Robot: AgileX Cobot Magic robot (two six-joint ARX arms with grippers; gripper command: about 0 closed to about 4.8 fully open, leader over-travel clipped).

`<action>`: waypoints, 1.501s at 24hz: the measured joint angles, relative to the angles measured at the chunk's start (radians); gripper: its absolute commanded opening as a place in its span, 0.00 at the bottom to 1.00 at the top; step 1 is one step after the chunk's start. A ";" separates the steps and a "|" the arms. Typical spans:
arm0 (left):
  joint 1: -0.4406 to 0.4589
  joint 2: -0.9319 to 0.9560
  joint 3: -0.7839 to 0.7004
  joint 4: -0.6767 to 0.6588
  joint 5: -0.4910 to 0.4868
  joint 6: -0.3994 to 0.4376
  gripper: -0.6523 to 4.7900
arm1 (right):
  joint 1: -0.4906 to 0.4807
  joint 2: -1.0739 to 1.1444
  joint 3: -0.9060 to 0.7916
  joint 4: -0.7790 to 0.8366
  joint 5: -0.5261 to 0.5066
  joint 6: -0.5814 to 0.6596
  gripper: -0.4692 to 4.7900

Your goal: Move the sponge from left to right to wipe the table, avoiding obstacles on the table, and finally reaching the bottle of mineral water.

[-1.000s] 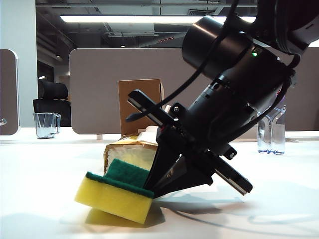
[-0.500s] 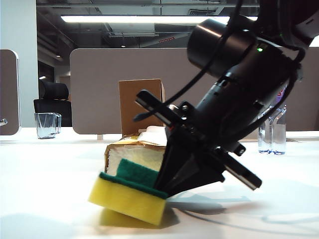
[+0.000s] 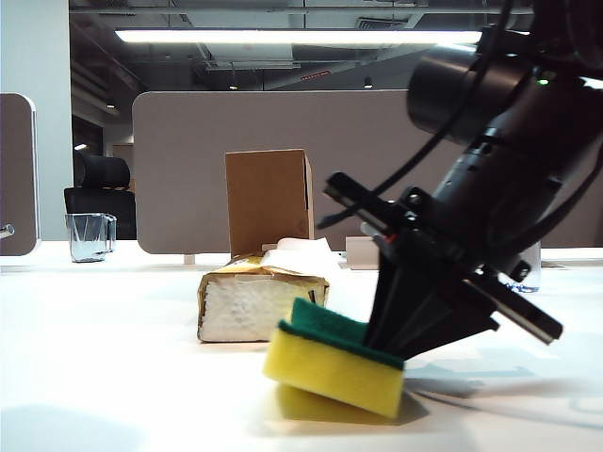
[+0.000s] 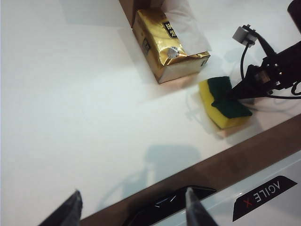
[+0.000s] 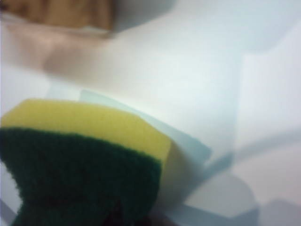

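The white surface (image 3: 104,358) carried everything. Behind the right claw (image 3: 382,350), on its far side, the brown cardboard box (image 3: 268,201) stood upright, with grey partition panels (image 3: 188,169) beyond it. Nearer, just beside and behind that claw, lay the gold-and-white tissue pack (image 3: 250,303) with one tissue (image 3: 300,252) sticking out; box and pack were the things standing nearest the claw's work.

The right claw, at the end of its dark arm reaching down from the upper right of the exterior view, was closed tight on the sponge (image 3: 334,363), pinching it at the green scouring layer, which faced up. The sponge was tilted, its far end lifted, close to the pack but apart from it.

Only a sliver of the bottle of mineral water (image 3: 530,273) showed behind the arm. A clear glass mug (image 3: 89,235) stood well away, past the pack.

The left claw (image 4: 131,209) hung well apart from the sponge, its two fingers (image 4: 70,209) spread and holding nothing.
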 measured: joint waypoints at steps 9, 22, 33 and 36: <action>0.000 0.000 0.000 0.000 0.000 0.000 0.64 | -0.060 -0.077 -0.083 -0.002 0.003 -0.048 0.08; 0.000 0.000 0.000 0.001 0.000 0.000 0.64 | -0.229 -0.189 -0.150 -0.104 -0.017 -0.151 0.08; 0.000 0.000 0.000 0.001 -0.003 0.000 0.64 | -0.402 -0.266 -0.187 -0.198 -0.032 -0.268 0.08; 0.000 0.000 0.000 0.002 -0.003 0.000 0.64 | -0.501 -0.286 -0.189 -0.250 -0.040 -0.325 0.08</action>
